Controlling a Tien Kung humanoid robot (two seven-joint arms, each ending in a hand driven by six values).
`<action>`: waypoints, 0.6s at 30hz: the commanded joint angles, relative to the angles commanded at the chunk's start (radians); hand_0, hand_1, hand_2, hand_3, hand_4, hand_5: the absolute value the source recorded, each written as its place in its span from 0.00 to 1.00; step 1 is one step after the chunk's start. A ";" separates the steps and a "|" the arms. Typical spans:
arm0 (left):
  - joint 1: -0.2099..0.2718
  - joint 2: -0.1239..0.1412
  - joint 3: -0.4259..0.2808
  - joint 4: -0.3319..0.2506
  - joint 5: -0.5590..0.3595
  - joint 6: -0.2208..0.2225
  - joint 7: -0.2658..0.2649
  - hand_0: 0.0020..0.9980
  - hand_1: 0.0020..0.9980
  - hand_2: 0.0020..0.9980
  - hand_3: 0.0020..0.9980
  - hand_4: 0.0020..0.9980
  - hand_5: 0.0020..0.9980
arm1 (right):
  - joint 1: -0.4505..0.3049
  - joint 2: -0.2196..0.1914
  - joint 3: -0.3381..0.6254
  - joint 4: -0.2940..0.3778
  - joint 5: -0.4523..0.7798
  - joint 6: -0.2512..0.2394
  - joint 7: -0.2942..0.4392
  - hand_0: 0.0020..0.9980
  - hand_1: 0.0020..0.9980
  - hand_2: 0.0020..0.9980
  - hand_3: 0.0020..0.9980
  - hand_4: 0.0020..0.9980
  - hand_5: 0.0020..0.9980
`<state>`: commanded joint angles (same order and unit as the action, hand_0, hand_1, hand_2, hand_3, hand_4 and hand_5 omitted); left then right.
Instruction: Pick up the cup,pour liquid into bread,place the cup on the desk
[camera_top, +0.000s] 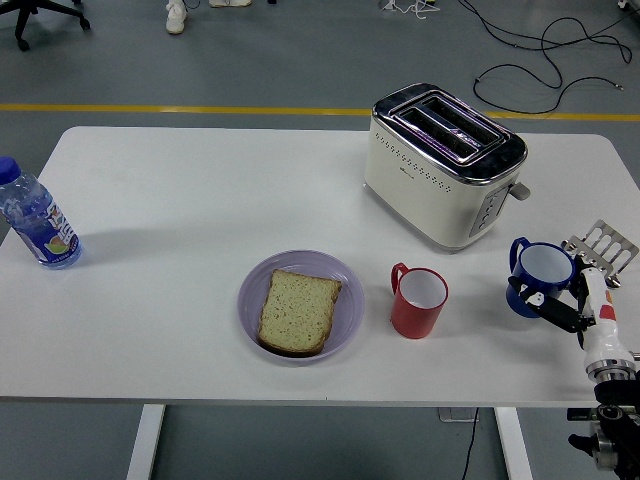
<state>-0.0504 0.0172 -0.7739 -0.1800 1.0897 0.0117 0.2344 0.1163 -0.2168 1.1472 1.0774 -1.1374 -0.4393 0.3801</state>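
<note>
One desk: a wide white rectangular desk (180, 200) fills most of the head view, with grey floor, a yellow floor line and black cables beyond its far edge.
Toaster: a cream two-slot toaster with a chrome top (440, 165) stands on the desk's far right part, set at an angle, its lever end turned toward the right edge.
Plate: a round lilac plate (347, 300) sits near the front edge, a little left of centre, and carries the bread.
Bread: a square slice of light-brown toast bread (298, 310) lies flat in the plate.
Bottle: a clear plastic water bottle with a blue cap and blue label (36, 220) stands at the desk's far left edge, well apart from everything else.
Red cup: a red mug with a white inside (417, 301) stands just right of the plate, handle pointing left, in front of the toaster.
Blue cup: a dark blue mug with a white inside (540, 276) is upright near the desk's right front, handle toward the toaster; whether its base touches the desk I cannot tell.
Right robot hand: the white-and-black right robot hand (575, 295) comes in from the lower right corner, its fingers clamped around the blue mug's near side.
Rack: a small metal slotted piece (603, 241) lies just beyond the right robot hand, near the desk's right edge.
</note>
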 joint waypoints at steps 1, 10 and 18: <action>0.000 0.000 0.001 0.000 0.000 0.000 0.000 0.66 0.70 0.72 0.61 0.35 0.95 | 0.000 0.002 -0.001 -0.008 0.000 0.000 0.003 0.39 0.39 0.54 0.55 0.60 0.00; 0.001 -0.002 0.004 0.000 0.003 -0.001 0.001 0.66 0.70 0.72 0.61 0.34 0.95 | 0.002 0.012 -0.012 -0.052 0.002 0.004 0.007 0.41 0.41 0.55 0.56 0.61 0.00; 0.006 -0.002 0.002 0.000 0.013 -0.003 0.003 0.66 0.70 0.72 0.61 0.34 0.95 | 0.001 0.016 -0.025 -0.064 -0.005 0.011 0.006 0.42 0.42 0.56 0.56 0.63 0.00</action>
<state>-0.0448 0.0149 -0.7717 -0.1800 1.1024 0.0084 0.2373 0.1169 -0.2013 1.1227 1.0134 -1.1422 -0.4284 0.3856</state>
